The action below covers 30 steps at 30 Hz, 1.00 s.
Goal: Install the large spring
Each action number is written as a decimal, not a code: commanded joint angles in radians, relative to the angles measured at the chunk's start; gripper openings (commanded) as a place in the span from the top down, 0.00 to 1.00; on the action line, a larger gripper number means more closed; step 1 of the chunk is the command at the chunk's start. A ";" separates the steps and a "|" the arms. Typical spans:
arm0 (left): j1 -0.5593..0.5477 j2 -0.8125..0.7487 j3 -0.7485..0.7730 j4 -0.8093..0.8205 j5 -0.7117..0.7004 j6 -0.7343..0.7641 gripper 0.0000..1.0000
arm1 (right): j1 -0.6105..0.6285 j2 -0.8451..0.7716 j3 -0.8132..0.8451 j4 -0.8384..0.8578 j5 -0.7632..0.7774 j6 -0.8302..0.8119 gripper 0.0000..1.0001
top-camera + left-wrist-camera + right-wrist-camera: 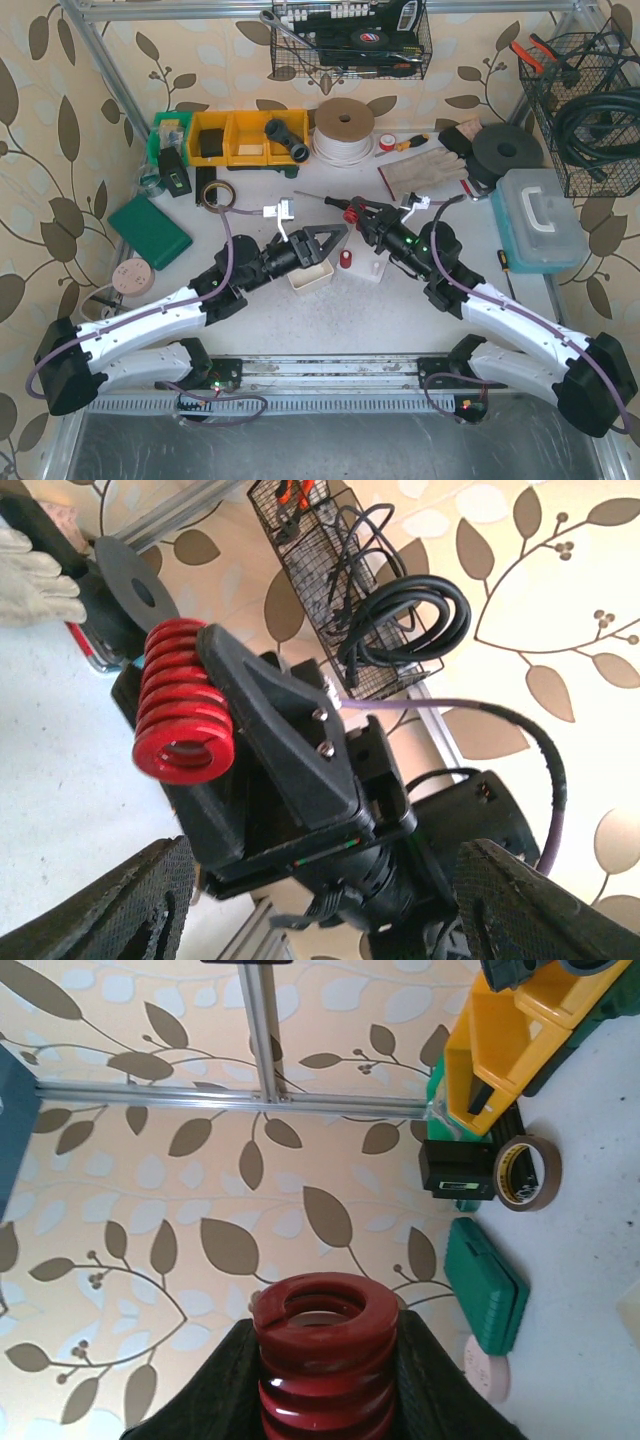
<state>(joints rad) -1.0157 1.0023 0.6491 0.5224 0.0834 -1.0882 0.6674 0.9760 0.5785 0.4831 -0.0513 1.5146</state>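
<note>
Right gripper point(325, 1385) is clamping the large spring point(185, 705), holding it clear of the worktop point(380, 312). Left gripper point(330, 238) is hanging released, empty. Pickup looks done; seating is not yet begun.

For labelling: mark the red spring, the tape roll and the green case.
red spring point(325, 1360): right wrist view, front coils.
tape roll point(504, 1174): right wrist view, left rim.
green case point(490, 1285): right wrist view, lid middle.

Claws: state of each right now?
Left claw: open, empty.
Right claw: closed on the spring.
</note>
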 commanded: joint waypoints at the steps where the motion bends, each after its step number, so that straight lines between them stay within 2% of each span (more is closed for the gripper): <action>1: -0.004 0.043 0.088 0.071 -0.038 0.000 0.26 | 0.010 -0.026 -0.025 0.146 0.053 0.097 1.00; 15: 0.055 0.095 0.100 0.036 -0.067 -0.013 0.26 | 0.023 -0.066 -0.025 0.138 0.083 0.126 1.00; 30: 0.068 0.183 0.164 0.099 -0.008 -0.051 0.35 | 0.064 -0.021 -0.005 0.161 0.091 0.111 1.00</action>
<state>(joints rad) -0.9611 1.1755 0.7658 0.5377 0.0372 -1.1263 0.7216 0.9463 0.5472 0.5678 0.0269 1.6222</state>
